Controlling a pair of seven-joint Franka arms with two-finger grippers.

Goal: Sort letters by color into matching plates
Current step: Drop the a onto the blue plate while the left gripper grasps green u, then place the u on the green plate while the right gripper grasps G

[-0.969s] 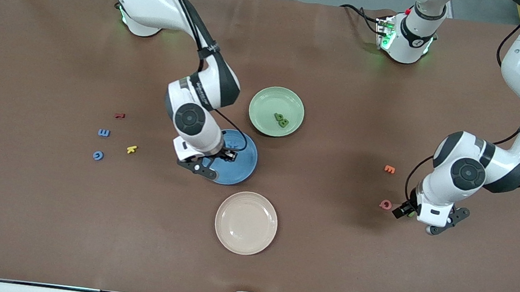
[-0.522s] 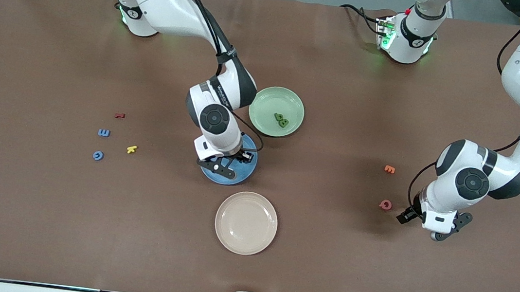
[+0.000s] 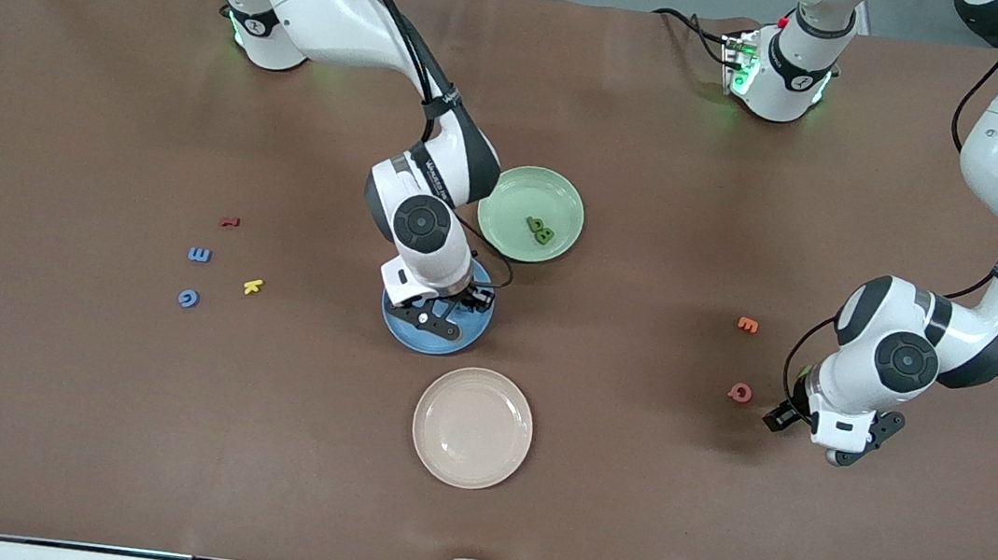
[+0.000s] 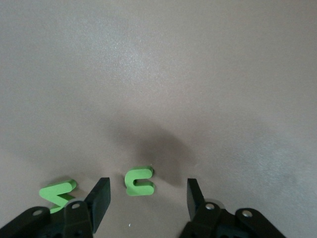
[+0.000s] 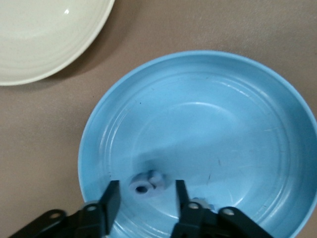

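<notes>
The right gripper (image 3: 449, 307) hangs low over the blue plate (image 3: 464, 337), which I take as the landmark on the brown worktop (image 3: 70, 419). In the right wrist view its jaws stand a little apart, with a small blue letter (image 5: 147, 183) lying on the plate floor between the fingertips (image 5: 113, 196); whether the pads touch it cannot be told, but the piece rests on the plate rather than being lifted.

The green plate (image 3: 518, 193) sits just beside the blue plate, farther from the front camera, and carries two green letters (image 3: 541, 228) close together. The cream plate (image 3: 472, 427) lies near the blue plate, closer to the front camera (it is bare).

Well apart from the blue plate, toward the right arm's end of the worktop, lie two blue letters, one (image 3: 199, 254) farther from the camera than the other (image 3: 189, 298), with a yellow letter (image 3: 252, 287) and a dark red letter (image 3: 229, 221) near them.

Well apart from the blue plate toward the left arm's end, the left gripper (image 3: 779, 417) is low over the worktop. Its jaws are moderately wide in the left wrist view, astride a green letter (image 4: 139, 180) that lies flat between them, untouched; a second green letter (image 4: 58, 192) lies just outside one finger (image 4: 99, 198). An orange letter (image 3: 747, 324) and a pink letter (image 3: 740, 392) lie nearby.
</notes>
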